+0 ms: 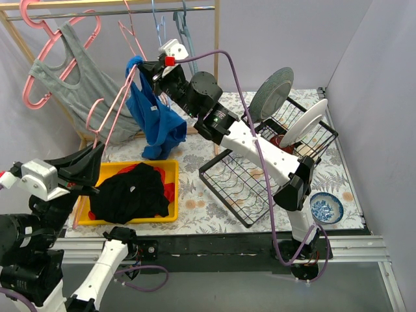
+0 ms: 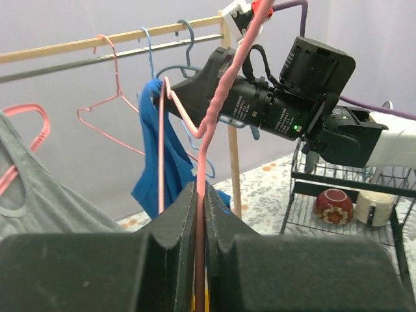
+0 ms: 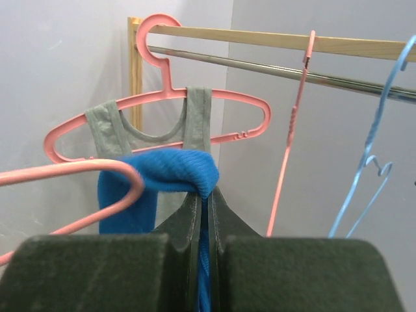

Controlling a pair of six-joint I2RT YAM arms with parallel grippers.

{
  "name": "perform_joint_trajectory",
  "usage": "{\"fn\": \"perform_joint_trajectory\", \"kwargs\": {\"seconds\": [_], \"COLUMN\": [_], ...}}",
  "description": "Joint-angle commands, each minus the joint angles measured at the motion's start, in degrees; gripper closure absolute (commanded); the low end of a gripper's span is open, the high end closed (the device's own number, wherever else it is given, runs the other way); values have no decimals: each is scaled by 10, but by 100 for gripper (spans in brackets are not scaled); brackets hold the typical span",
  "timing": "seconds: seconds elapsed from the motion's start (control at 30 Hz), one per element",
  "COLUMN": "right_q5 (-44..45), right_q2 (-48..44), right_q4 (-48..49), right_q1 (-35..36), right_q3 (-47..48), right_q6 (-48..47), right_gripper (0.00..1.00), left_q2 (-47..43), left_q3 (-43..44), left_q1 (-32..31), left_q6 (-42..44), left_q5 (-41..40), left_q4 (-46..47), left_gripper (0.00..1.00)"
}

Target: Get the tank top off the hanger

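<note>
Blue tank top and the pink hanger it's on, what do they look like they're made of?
The blue tank top looks like soft knit fabric, matte, with fine ribbing where it folds. The pink hanger is probably plastic or coated wire: thin, smooth, slightly glossy.

A blue tank top (image 1: 156, 120) is hung from one shoulder of a pink hanger (image 2: 203, 156) and is bunched into a crumpled, drooping mass rather than spread flat. Its ribbed strap is folded over and pinched between the closed fingers of the right gripper (image 3: 205, 195), at the garment's highest point. The hanger is held steeply tilted, with one shoulder end uppermost beside the blue fabric. Its lower part is clamped in the left gripper (image 2: 200, 195). The garment's lower edge is left dangling freely.
</note>
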Motion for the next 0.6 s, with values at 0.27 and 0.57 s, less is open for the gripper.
{"fn": "perform_joint_trajectory", "kwargs": {"seconds": [0.27, 0.57], "right_q5": [-204, -252], "right_q2": [-76, -73], "right_q4": [-17, -45], "right_q1": [5, 116], "right_q3": [-7, 44], "right_q6": [61, 19], "right_gripper": [99, 99], "left_q2": [33, 170], "left_q3": [58, 168], "left_q1": [-22, -22], "left_q6": [18, -5], "left_q5": [-173, -278], "left_q4": [33, 104], "left_gripper": [100, 100]}}
